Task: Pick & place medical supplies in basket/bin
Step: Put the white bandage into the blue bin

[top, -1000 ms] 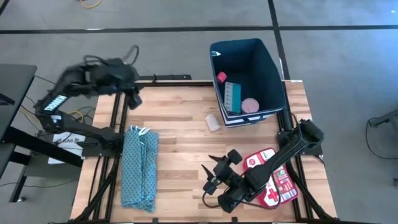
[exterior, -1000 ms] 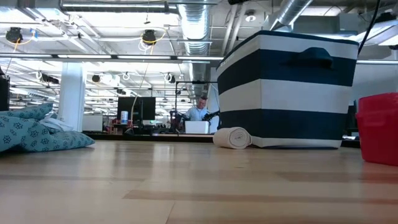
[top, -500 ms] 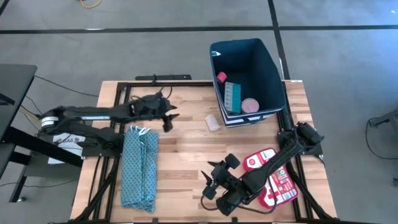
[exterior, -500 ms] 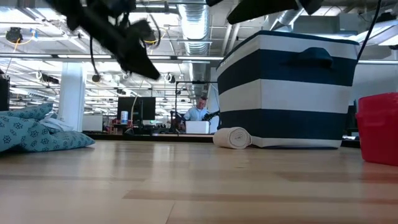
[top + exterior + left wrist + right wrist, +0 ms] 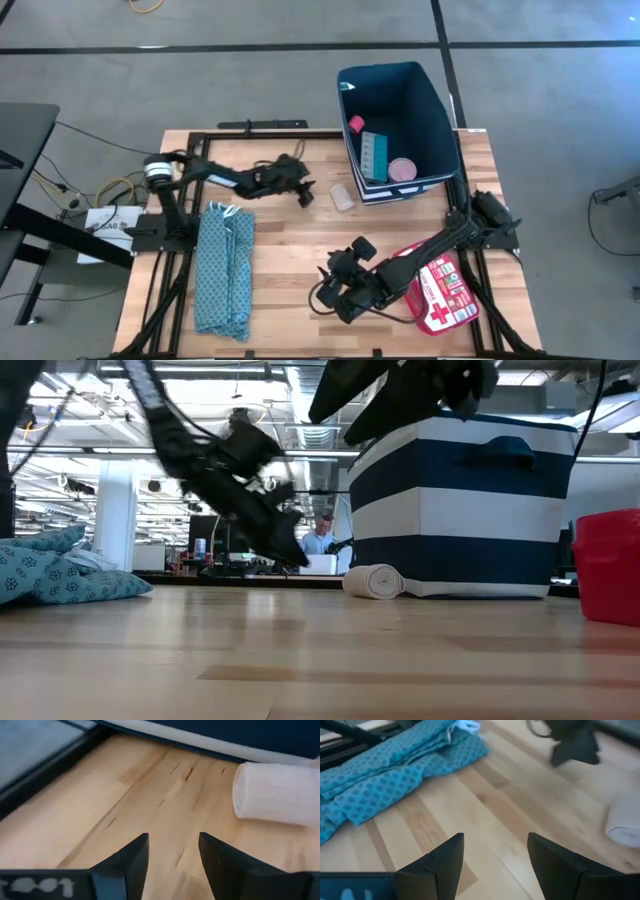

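The left wrist view shows the woven, cylindrical beige bandage roll (image 5: 277, 795) lying on the plank table (image 5: 290, 240) against the striped fabric bin (image 5: 400, 125), with the left gripper (image 5: 305, 196) empty and spread just short of it. Only the high view looks into the bin, where the pill organizer strip (image 5: 373, 155), pink tape roll (image 5: 402, 169) and pink cube (image 5: 355, 124) lie. Since half a second ago the left arm has reached rightward toward the roll, while the right gripper (image 5: 335, 290), fingers apart and holding nothing, hovers near the first aid pouch (image 5: 445, 295).

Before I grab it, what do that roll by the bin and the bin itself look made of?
The bandage roll looks like soft woven gauze, matte beige, with a fine crosshatch weave showing. The bin seems to be stiffened fabric, navy and white bands, its walls slightly bowed. Both are judged by look only.
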